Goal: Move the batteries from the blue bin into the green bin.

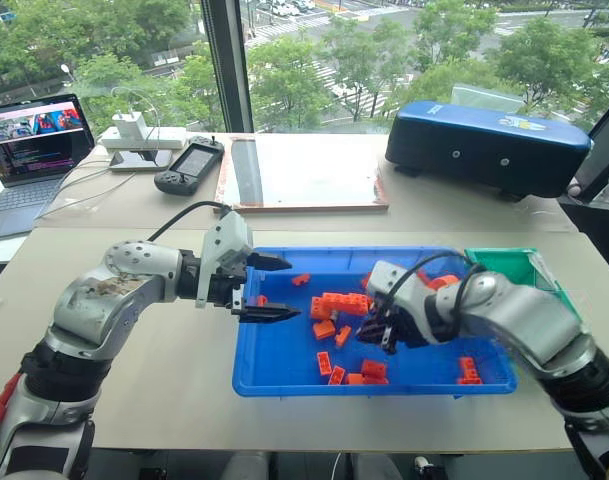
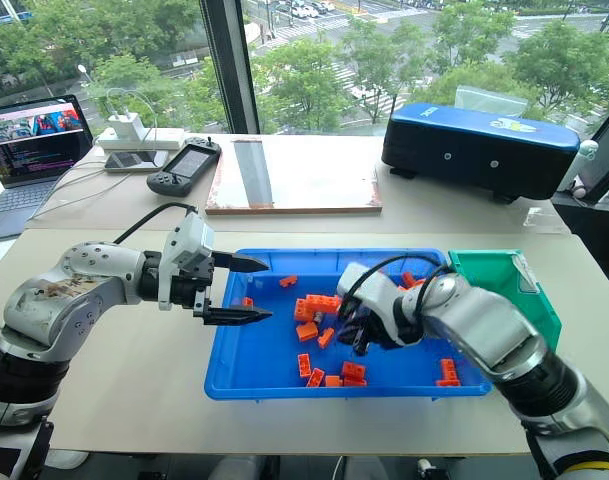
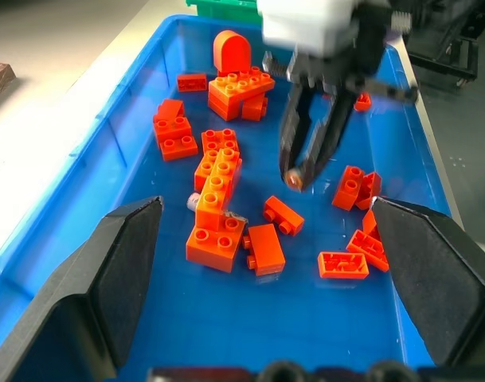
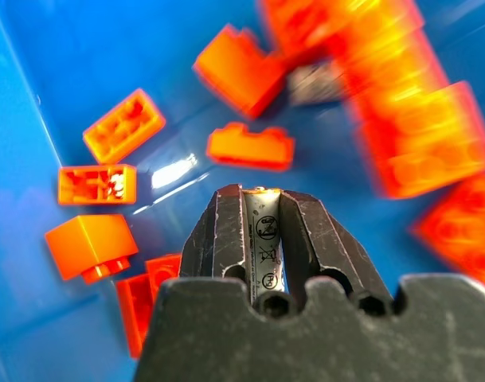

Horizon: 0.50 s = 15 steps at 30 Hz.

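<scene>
I had the right gripper (image 4: 262,208) clamped on a battery (image 4: 264,239) above the blue bin (image 1: 284,375); left gripper (image 1: 269,288) wide. Next: carry it right to the green bin (image 1: 506,265).

Both arms are rounded silver-grey shells with black joints, and a black cable loops over each wrist. The left gripper (image 1: 269,288) has a white housing and two black pointed fingers; the right gripper (image 3: 296,177) looks alike.

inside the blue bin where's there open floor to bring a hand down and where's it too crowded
Bare floor lies in the blue bin along its near-left corner, below the left gripper, and near the far wall. The orange toy bricks crowd the middle, where the right gripper holds a battery, and the near wall.
</scene>
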Available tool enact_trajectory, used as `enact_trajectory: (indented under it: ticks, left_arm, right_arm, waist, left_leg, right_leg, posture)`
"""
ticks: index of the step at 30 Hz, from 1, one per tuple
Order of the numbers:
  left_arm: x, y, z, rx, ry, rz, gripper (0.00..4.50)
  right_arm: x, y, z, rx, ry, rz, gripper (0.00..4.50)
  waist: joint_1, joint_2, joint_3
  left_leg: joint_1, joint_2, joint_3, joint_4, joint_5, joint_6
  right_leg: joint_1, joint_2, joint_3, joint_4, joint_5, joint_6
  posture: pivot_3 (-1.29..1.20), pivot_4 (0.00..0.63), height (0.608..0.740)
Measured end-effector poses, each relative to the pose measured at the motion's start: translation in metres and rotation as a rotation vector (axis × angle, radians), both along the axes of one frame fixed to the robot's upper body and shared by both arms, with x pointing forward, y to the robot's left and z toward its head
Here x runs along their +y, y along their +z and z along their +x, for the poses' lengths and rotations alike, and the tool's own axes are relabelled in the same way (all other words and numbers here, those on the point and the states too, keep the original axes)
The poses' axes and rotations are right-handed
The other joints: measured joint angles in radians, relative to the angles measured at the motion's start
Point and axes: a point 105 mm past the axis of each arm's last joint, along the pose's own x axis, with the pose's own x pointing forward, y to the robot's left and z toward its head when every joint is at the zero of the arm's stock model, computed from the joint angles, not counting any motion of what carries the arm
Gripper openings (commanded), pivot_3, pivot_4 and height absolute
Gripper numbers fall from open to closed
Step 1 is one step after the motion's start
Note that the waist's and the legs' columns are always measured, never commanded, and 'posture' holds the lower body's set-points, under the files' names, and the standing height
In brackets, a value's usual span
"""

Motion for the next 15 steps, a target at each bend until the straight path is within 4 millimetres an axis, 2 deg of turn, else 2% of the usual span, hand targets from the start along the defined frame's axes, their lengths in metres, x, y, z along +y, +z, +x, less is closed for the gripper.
enact_trajectory:
  ticks: [2, 3, 5, 7, 8, 15]
  left_arm:
    - [0.000, 0.000, 0.000, 0.001, 0.000, 0.000, 4.50]
    - [-0.001, 0.000, 0.000, 0.002, -0.004, -0.002, 4.50]
    - [-0.001, -0.001, 0.000, 0.008, -0.005, -0.002, 4.50]
    - [0.001, -0.002, 0.001, 0.014, 0.003, -0.001, 4.50]
    - [0.001, -0.003, 0.002, 0.015, 0.005, -0.001, 4.50]
    - [-0.003, -0.006, 0.002, 0.019, -0.006, 0.002, 4.50]
  right_arm:
    - [-0.015, 0.017, 0.007, -0.037, -0.043, 0.004, 0.26]
    - [-0.029, 0.025, 0.012, -0.070, -0.077, -0.020, 0.26]
    - [-0.089, 0.051, 0.032, -0.178, -0.282, -0.126, 0.26]
    - [-0.127, 0.071, 0.038, -0.255, -0.415, -0.186, 0.26]
    - [-0.139, 0.079, 0.039, -0.290, -0.443, -0.204, 0.26]
    - [-0.175, 0.060, 0.050, -0.275, -0.564, -0.246, 0.26]
  waist:
    - [0.000, 0.000, 0.000]
    - [0.003, 0.000, 0.000]
    - [0.013, 0.000, 0.000]
    - [0.013, 0.000, 0.000]
    - [0.008, 0.000, 0.000]
    - [-0.024, 0.001, 0.000]
  left_leg:
    - [0.000, 0.000, 0.000, 0.000, 0.000, 0.000]
    - [0.000, -0.001, 0.001, 0.000, 0.000, 0.000]
    - [0.000, -0.001, 0.001, 0.000, 0.000, 0.000]
    - [0.000, -0.001, 0.002, 0.000, 0.000, 0.001]
    - [0.000, 0.000, 0.001, 0.000, 0.000, 0.001]
    - [0.000, 0.001, 0.002, -0.001, 0.000, 0.001]
  right_leg:
    - [0.000, 0.000, 0.000, 0.000, 0.000, 0.000]
    - [0.000, -0.001, 0.000, 0.000, 0.000, 0.000]
    - [0.001, -0.003, -0.001, -0.001, 0.000, 0.000]
    - [0.001, -0.002, -0.001, -0.002, 0.000, 0.000]
    - [0.001, -0.001, -0.001, -0.002, 0.000, 0.000]
    - [-0.001, 0.000, 0.000, 0.000, 0.000, 0.000]
  posture:
    - [0.00, 0.150, 0.732]
    - [0.00, 0.150, 0.732]
    - [0.00, 0.150, 0.732]
    - [0.00, 0.150, 0.732]
    - [0.00, 0.150, 0.732]
    - [0.00, 0.150, 0.732]
